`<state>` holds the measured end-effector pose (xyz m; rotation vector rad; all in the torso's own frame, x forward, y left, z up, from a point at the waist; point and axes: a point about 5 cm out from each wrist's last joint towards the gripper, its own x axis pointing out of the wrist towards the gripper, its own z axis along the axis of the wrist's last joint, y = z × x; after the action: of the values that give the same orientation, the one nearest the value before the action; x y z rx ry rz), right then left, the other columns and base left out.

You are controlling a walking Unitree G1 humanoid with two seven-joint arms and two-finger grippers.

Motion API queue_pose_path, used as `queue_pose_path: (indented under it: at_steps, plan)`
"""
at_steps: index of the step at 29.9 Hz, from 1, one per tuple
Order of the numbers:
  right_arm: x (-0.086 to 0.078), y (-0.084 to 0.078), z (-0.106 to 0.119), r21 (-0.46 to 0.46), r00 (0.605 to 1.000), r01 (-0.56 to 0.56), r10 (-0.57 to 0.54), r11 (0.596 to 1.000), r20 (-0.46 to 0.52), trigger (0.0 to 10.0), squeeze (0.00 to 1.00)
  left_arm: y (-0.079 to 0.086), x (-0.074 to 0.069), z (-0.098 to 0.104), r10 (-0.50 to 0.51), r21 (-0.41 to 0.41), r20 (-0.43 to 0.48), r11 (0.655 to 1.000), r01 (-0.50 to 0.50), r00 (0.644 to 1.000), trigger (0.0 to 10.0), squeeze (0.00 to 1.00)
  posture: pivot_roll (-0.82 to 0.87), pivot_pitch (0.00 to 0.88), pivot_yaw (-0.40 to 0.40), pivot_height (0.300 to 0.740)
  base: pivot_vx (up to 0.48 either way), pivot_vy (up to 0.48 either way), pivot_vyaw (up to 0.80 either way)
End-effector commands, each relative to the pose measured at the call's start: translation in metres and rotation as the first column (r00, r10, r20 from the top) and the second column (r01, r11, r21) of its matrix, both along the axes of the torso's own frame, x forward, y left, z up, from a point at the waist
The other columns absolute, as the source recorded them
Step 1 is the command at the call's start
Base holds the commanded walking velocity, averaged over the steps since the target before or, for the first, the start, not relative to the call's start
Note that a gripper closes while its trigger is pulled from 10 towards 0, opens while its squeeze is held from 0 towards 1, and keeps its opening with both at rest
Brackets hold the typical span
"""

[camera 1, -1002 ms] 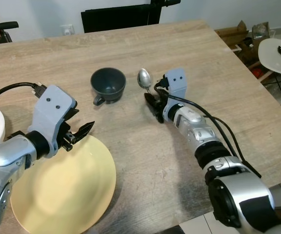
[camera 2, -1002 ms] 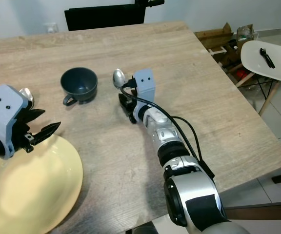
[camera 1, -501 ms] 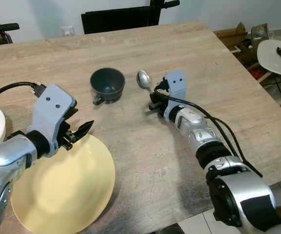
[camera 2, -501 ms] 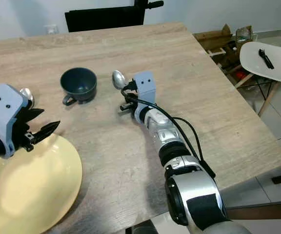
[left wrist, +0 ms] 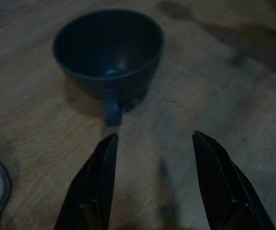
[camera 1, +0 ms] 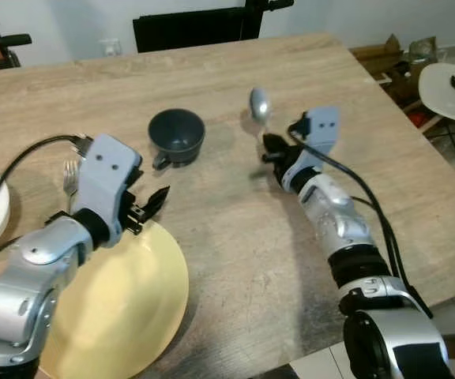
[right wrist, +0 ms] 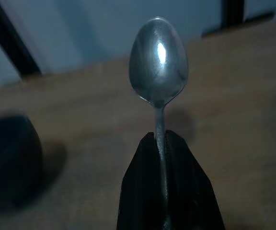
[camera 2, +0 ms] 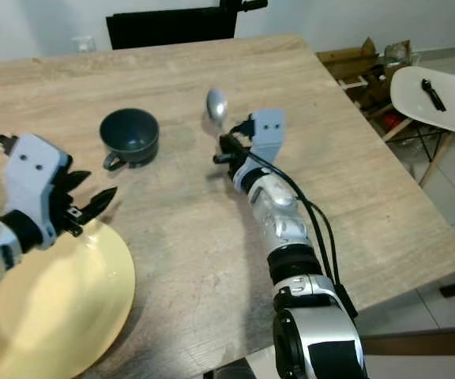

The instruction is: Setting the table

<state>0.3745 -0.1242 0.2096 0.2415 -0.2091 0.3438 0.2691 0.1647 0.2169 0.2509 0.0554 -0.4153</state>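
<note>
I am holding a spoon (camera 1: 259,103) up in the air with my right gripper (camera 1: 273,150). The two black fingers are squeezing tight on the spoon's thin handle, and the shiny bowl end is pointing up toward 12 o'clock. It is hanging over the wooden table (camera 1: 385,158), off at about 3 o'clock from the dark cup (camera 1: 176,136).

My left gripper (camera 1: 152,207) is holding nothing. Its fingers are spread wide apart. It is hovering over the far edge of the yellow plate (camera 1: 117,316), and the cup sits at about 1 o'clock from it. In the left wrist view the cup's handle is pointing back at the fingers (left wrist: 92,184). A fork (camera 1: 70,175) is lying on the table near 9 o'clock of that gripper.

I think I am in the middle of carrying the spoon to its spot. Next I need to bring it down flat, probably beside the plate or the cup, and then let go gently so it does not bounce.

A second ago the spoon was lower and right beside the cup. Now it is lifted higher and farther away from the cup. My left arm has also reached closer to the cup.
</note>
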Motion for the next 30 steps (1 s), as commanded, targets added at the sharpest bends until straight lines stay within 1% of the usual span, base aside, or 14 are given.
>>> queue_pose_path:
  at_steps: [1,2,3,5,7,8,13,17,22,30]
  plan:
    - [-0.016,-0.004,-0.003,0.024,0.999,0.043,-0.043,0.999,0.017,10.0,0.00,-0.001,0.002,-0.008,0.044,-0.009,-0.007,0.999,-0.044,0.999,10.0,0.00,0.01,0.101,0.027,0.740,0.000,0.000,0.00]
    - [-0.025,-0.005,-0.005,0.033,0.997,0.065,-0.066,0.997,0.031,10.0,0.00,-0.001,0.004,-0.011,0.068,-0.020,-0.006,0.997,-0.068,0.998,10.0,0.00,-0.01,0.089,0.037,0.740,0.000,0.000,0.00]
    - [-0.025,-0.005,-0.005,0.033,0.997,0.065,-0.066,0.997,0.031,10.0,0.00,-0.001,0.004,-0.011,0.068,-0.020,-0.006,0.997,-0.068,0.998,10.0,0.00,-0.01,0.089,0.037,0.740,0.000,0.000,0.00]
    - [-0.036,-0.007,-0.009,0.041,0.993,0.110,-0.112,0.993,0.047,10.0,0.00,-0.003,0.006,-0.015,0.098,-0.035,-0.008,0.995,-0.098,0.995,10.0,0.00,-0.03,0.076,0.051,0.740,0.000,0.000,0.00]
    - [-0.047,-0.012,-0.013,0.037,0.985,0.166,-0.167,0.985,0.050,10.0,0.00,-0.006,0.009,-0.021,0.114,-0.028,-0.004,0.993,-0.114,0.994,10.0,0.00,-0.06,0.063,0.067,0.740,0.000,0.000,0.00]
    - [-0.047,-0.012,-0.013,0.037,0.985,0.166,-0.167,0.985,0.050,10.0,0.00,-0.006,0.009,-0.021,0.114,-0.028,-0.004,0.993,-0.114,0.994,10.0,0.00,-0.06,0.063,0.067,0.740,0.000,0.000,0.00]
    - [-0.062,-0.019,-0.016,-0.002,0.974,0.226,-0.226,0.974,0.027,10.0,0.00,-0.015,0.016,-0.031,0.121,-0.035,-0.004,0.992,-0.121,0.993,10.0,0.00,-0.08,0.042,0.081,0.740,0.000,0.000,0.00]
    - [-0.065,-0.024,-0.016,-0.018,0.967,0.254,-0.254,0.967,0.014,10.0,0.00,-0.017,0.022,-0.034,0.145,-0.047,0.003,0.988,-0.144,0.989,10.0,0.00,-0.10,0.033,0.070,0.740,0.000,0.000,0.00]
    - [-0.064,-0.031,-0.014,-0.040,0.962,0.272,-0.271,0.962,0.014,10.0,0.00,-0.012,0.030,-0.036,0.204,-0.058,0.020,0.978,-0.203,0.979,10.0,0.00,-0.10,0.025,0.058,0.740,0.000,0.000,0.00]
    - [-0.063,-0.033,-0.011,-0.068,0.964,0.267,-0.267,0.961,0.012,10.0,0.00,-0.007,0.034,-0.039,0.243,-0.070,0.037,0.968,-0.240,0.969,10.0,0.00,-0.10,0.015,0.040,0.740,0.000,0.000,0.00]
